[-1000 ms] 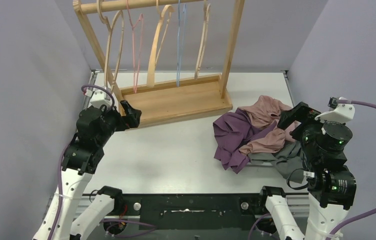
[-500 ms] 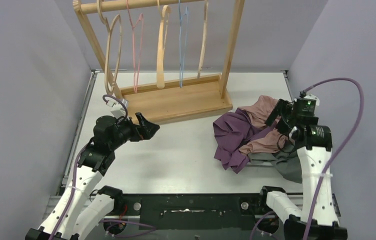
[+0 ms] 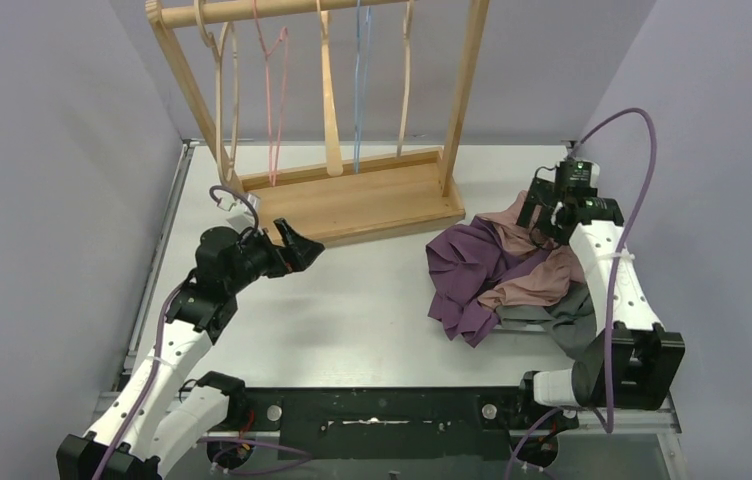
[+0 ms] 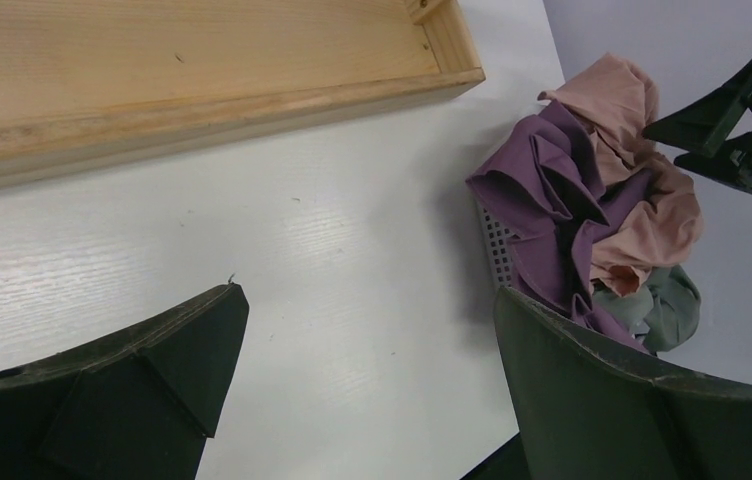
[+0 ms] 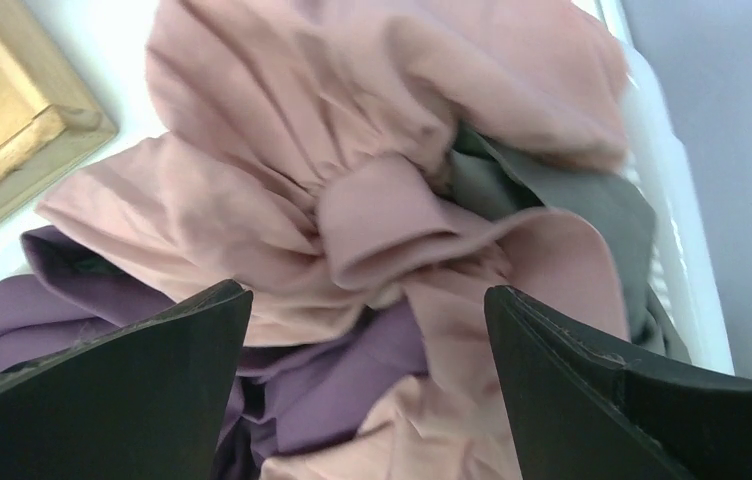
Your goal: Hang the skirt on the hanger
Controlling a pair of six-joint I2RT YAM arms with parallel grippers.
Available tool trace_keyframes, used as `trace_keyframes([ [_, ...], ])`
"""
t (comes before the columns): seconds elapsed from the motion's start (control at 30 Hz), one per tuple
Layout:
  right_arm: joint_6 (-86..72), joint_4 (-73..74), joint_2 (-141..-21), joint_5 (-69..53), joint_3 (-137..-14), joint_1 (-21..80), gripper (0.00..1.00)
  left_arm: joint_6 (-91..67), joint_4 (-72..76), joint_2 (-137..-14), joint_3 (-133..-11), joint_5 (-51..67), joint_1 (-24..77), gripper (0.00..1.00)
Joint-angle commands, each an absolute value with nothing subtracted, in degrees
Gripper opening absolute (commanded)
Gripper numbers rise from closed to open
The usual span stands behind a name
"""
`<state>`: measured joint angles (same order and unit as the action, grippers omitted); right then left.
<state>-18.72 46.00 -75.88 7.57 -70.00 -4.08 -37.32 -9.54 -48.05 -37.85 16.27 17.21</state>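
A heap of clothes lies at the table's right: a pink garment (image 3: 542, 285), a purple one (image 3: 467, 270) and a grey-green one (image 3: 577, 325); I cannot tell which is the skirt. My right gripper (image 3: 544, 212) is open just above the pink cloth (image 5: 352, 200), with purple cloth (image 5: 342, 380) between its fingers' tips. My left gripper (image 3: 297, 247) is open and empty over the bare table, near the wooden rack's base (image 3: 352, 200). Several hangers hang on the rack: wooden ones (image 3: 330, 90), a pink one (image 3: 274, 90), a blue one (image 3: 358, 80).
The rack's rail (image 3: 252, 10) and side posts (image 3: 467, 90) stand at the back. The clothes sit in a white perforated basket (image 4: 495, 240) whose rim (image 5: 682, 250) runs by the right wall. Grey walls close in on both sides.
My right arm has reached forward and down over the clothes heap. My left arm swung away from the rack's left post toward the table's middle. The hangers are swaying.
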Motion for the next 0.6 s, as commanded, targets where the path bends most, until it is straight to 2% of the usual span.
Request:
trace_keyframes([
  [0.0,-10.8,40.9,-79.2,3.7,-74.3,-1.7,0.92,-36.8,-5.7,-48.9,-39.9,14.9,17.3,0.97],
  [0.17,-8.2,40.2,-84.7,3.8,-77.0,-0.6,0.94,-36.8,-4.8,-50.0,-39.8,14.9,17.3,0.97],
  [0.27,-8.0,38.9,-87.7,6.4,-78.1,-0.1,0.87,-36.7,-4.7,-50.4,-39.9,14.6,17.4,0.97],
  [0.4,-8.7,38.3,-89.0,9.9,-78.4,0.3,0.54,-36.4,-4.9,-50.9,-40.4,14.2,17.3,0.97],
  [0.5,-9.6,38.0,-86.9,10.6,-78.4,0.3,0.11,-36.1,-5.3,-50.7,-41.0,13.8,17.4,0.97],
  [0.53,-10.0,38.0,-85.8,10.7,-78.7,0.3,0.01,-35.9,-5.5,-50.7,-41.3,13.5,17.4,0.97],
  [0.57,-10.4,37.9,-84.5,10.8,-79.0,0.4,0.00,-35.7,-5.9,-50.7,-41.5,13.1,17.4,0.96],
])
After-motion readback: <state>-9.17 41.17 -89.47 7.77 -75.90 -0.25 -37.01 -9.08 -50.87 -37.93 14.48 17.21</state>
